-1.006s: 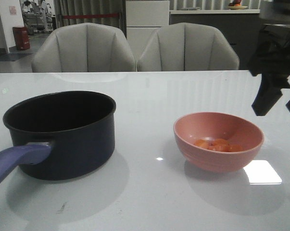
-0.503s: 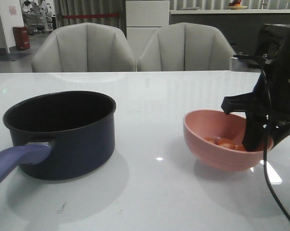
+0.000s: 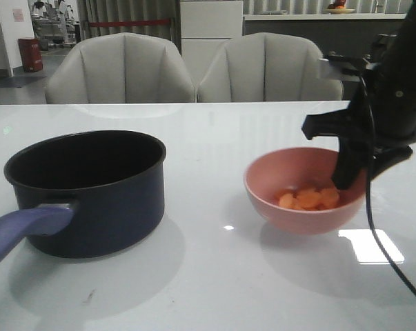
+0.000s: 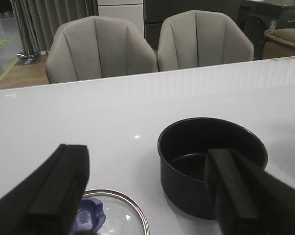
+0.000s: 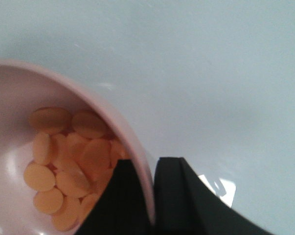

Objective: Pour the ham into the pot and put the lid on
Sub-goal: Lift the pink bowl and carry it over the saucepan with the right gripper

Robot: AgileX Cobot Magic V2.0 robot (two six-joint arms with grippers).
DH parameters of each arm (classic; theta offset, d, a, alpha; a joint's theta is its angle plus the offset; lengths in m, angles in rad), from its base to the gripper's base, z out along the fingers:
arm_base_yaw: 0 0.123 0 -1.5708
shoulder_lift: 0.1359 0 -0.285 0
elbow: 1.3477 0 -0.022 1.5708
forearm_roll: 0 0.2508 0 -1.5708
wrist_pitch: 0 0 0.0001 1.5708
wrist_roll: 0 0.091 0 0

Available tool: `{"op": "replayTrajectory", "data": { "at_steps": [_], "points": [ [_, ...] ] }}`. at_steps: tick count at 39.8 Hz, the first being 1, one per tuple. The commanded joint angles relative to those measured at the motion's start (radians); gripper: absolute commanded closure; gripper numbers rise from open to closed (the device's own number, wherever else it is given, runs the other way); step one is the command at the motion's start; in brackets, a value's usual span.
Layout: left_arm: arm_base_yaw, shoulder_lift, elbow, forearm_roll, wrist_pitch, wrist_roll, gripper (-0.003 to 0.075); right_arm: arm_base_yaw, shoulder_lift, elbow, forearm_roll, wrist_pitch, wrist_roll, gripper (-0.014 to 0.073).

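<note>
The dark pot (image 3: pixel 90 189) with its purple-blue handle (image 3: pixel 21 231) stands at the left of the table; the left wrist view shows the pot (image 4: pixel 211 161) as empty. Orange ham (image 3: pixel 308 198) pieces lie in a pink bowl (image 3: pixel 301 192) at the right, tipped slightly toward the pot. My right gripper (image 3: pixel 347 176) is shut on the bowl's right rim, one finger inside and one outside the bowl's wall (image 5: pixel 137 161), next to the ham (image 5: pixel 69 161). My left gripper (image 4: pixel 147 196) hangs open above the glass lid (image 4: pixel 118 215), which lies beside the pot.
Two grey chairs (image 3: pixel 194 69) stand behind the table's far edge (image 3: pixel 194 103). A bright light patch (image 3: pixel 370 245) lies on the white table right of the bowl.
My right gripper came down from the upper right onto the bowl's rim and shut on it. The bowl has shifted slightly left and tipped. The pot has not moved.
</note>
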Motion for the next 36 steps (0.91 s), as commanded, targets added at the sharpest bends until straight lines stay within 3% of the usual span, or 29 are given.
{"op": "replayTrajectory", "data": {
  "at_steps": [1, 7, 17, 36],
  "points": [
    [-0.009, 0.013, -0.023, 0.002, -0.078, -0.001, 0.0187, 0.065, -0.105, -0.049, 0.006, -0.123, -0.03, 0.0459],
    [-0.009, 0.013, -0.023, 0.002, -0.078, -0.001, 0.0187, 0.162, -0.176, -0.069, 0.028, -0.247, -0.029, 0.0459],
    [-0.009, 0.013, -0.023, 0.002, -0.078, -0.001, 0.0187, 0.291, -0.133, -0.226, 0.02, -0.348, -0.043, 0.046],
    [-0.009, 0.013, -0.023, 0.002, -0.078, -0.001, 0.0187, 0.393, 0.059, -0.265, -0.155, -0.972, -0.102, 0.046]
  ]
}}
